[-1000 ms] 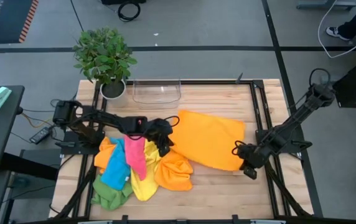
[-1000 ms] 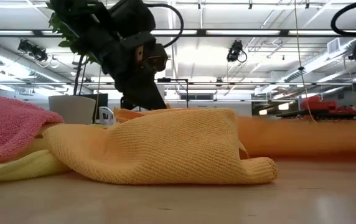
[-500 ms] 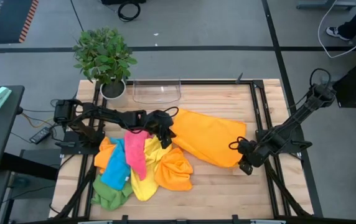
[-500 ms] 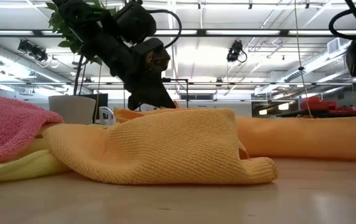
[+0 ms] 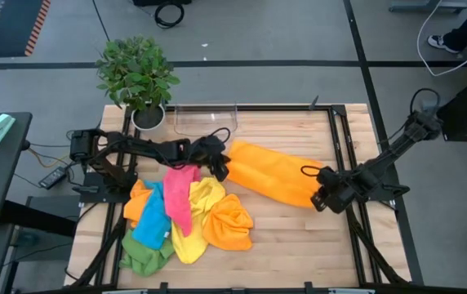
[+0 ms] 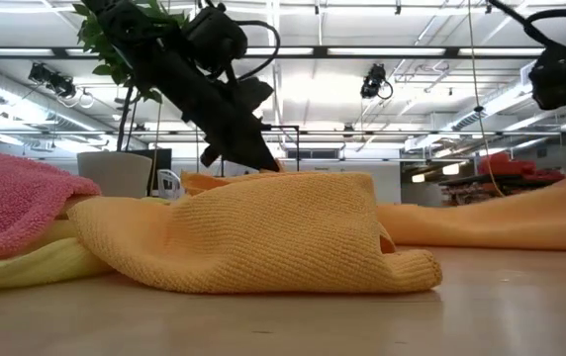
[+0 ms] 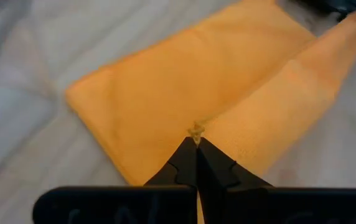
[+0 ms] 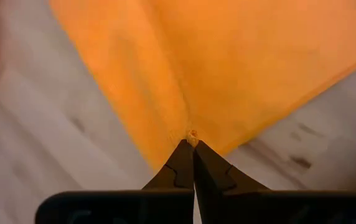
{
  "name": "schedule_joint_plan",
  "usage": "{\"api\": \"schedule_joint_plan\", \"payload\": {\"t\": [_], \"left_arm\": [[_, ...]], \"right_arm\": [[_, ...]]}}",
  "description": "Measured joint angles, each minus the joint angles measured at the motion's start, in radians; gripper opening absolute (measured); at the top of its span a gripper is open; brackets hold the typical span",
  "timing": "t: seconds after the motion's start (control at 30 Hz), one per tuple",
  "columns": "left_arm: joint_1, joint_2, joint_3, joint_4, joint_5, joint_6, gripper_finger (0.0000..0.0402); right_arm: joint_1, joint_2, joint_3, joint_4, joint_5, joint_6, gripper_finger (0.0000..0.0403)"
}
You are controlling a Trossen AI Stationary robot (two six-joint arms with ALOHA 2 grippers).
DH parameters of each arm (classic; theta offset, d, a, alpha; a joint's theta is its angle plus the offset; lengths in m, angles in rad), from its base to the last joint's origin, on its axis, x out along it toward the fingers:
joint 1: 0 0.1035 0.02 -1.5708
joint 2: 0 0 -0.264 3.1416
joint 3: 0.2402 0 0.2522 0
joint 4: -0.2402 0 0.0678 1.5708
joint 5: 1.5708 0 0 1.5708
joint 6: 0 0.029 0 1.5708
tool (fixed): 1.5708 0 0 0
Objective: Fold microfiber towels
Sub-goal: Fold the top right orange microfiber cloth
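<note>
**Orange towel pinched at both ends, mid-table**

Orange towel (image 5: 273, 175) stretched across the middle of the wooden table (image 5: 299, 245), lying as a long band running from near the table's centre toward the right edge, doubled over on itself along its length. Left end pinched by the left gripper (image 5: 220, 166), fingers (image 7: 184, 167) closed tight on a small tuft of orange fabric, as seen in the left wrist view (image 7: 195, 138). Right end pinched by the right gripper (image 5: 322, 196), fingers (image 8: 181, 163) likewise closed on a fold of the same cloth (image 8: 193, 138). In the low view, band visible sloping upward toward the right edge of the picture (image 6: 501, 220), its right end raised off the table.

Remaining towels heaped on the left front part of the table, just beside the left gripper: pink towel (image 5: 178, 192) draped on top, blue towel (image 5: 153, 219) beside it, yellow towel (image 5: 197, 220) underneath, green towel (image 5: 142, 255) at the front corner, a second orange towel (image 5: 232, 224) crumpled at the heap's right side and filling the foreground of the low view (image 6: 263, 237).

Clear plastic tray (image 5: 206, 119) at the back edge of the table, apart from the towels. Potted plant (image 5: 138, 77) at the back left corner, next to the tray.
</note>
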Motion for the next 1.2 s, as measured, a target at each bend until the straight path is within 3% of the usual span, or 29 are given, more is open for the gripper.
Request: {"api": "schedule_joint_plan", "payload": {"t": [0.23,0.33,0.5,0.57,0.67,0.77,1.03,1.2], "left_arm": [[-0.005,0.000,0.000,-0.007,-0.122,0.005,0.0005],[-0.007,0.000,0.000,0.002,-0.185,0.006,0.0007],[0.008,0.000,0.000,0.049,-0.202,0.010,0.0005],[0.004,0.001,0.000,0.047,-0.175,0.006,0.0006],[-0.016,0.001,0.000,-0.011,-0.042,-0.028,0.0006],[-0.069,-0.002,-0.001,-0.082,0.024,-0.047,0.0005],[-0.201,-0.049,-0.008,-0.328,0.012,-0.072,0.0005],[-0.286,-0.053,-0.124,-0.298,-0.001,-0.161,0.0005]], "right_arm": [[-0.089,0.024,0.000,0.000,0.145,0.080,0.0002],[-0.143,0.024,0.000,-0.012,0.141,0.072,0.0002],[-0.214,0.020,0.061,-0.080,0.143,0.034,0.0002],[-0.226,0.019,0.088,-0.108,0.132,-0.022,0.0002],[-0.225,0.019,0.112,-0.103,0.029,-0.135,0.0002],[-0.202,0.019,0.115,-0.073,-0.033,-0.175,0.0002],[-0.133,0.034,0.115,0.099,-0.041,-0.170,0.0002],[-0.132,0.149,0.115,0.230,-0.041,-0.153,0.0002]]}}
